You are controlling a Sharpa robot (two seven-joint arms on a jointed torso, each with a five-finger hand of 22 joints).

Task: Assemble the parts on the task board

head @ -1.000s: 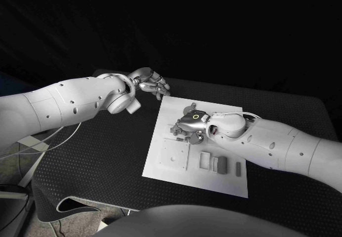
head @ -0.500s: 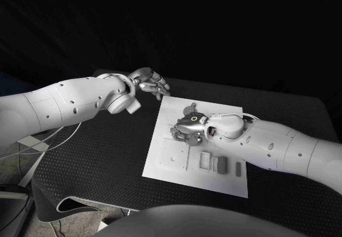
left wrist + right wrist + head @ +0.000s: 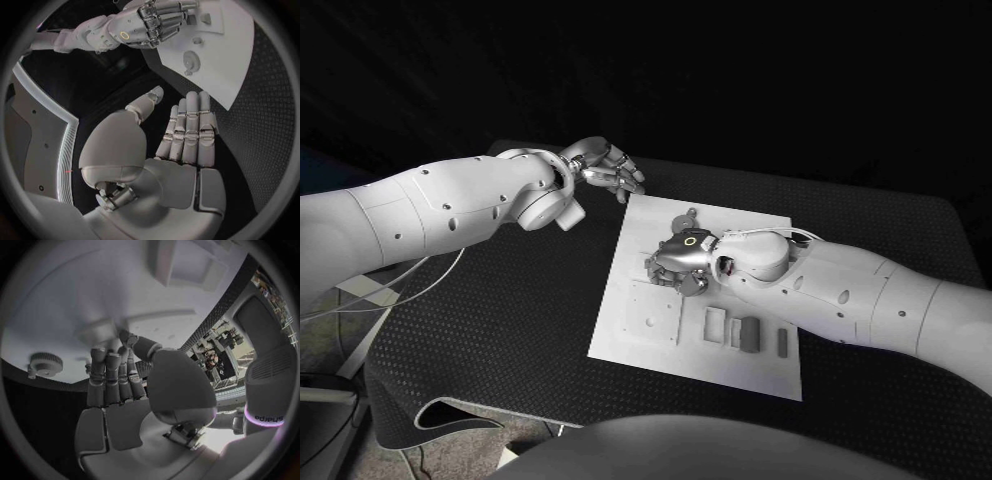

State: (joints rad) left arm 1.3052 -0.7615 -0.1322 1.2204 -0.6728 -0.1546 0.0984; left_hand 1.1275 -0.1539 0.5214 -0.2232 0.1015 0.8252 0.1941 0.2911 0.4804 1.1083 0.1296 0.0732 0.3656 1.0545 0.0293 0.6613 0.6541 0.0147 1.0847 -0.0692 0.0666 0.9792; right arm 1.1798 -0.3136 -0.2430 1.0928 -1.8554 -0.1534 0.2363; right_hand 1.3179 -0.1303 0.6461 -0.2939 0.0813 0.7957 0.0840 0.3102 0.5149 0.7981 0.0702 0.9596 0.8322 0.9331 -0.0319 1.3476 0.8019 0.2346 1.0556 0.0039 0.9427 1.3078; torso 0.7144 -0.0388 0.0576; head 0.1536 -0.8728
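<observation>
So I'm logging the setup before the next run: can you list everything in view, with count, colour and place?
Table: one, black, under everything.
Board: one, white, mid-table.
Square plate: one, pale, on the board's left side.
Blocks: a few, grey, in a row on the board's near part.
Gear: one, grey, on the board's far end.
Left hand: silver, fingers apart, holding nothing, above the table beyond the board's far left corner.
Right hand: silver, over the board's middle; whether it holds a part is unclear.

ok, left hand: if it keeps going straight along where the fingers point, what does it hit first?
Probably the near corner of the task board. In the left wrist view the left hand has flat, empty fingers aimed at that white edge, with only black table between. Its height above the table is unclear, so it might pass over.
</observation>
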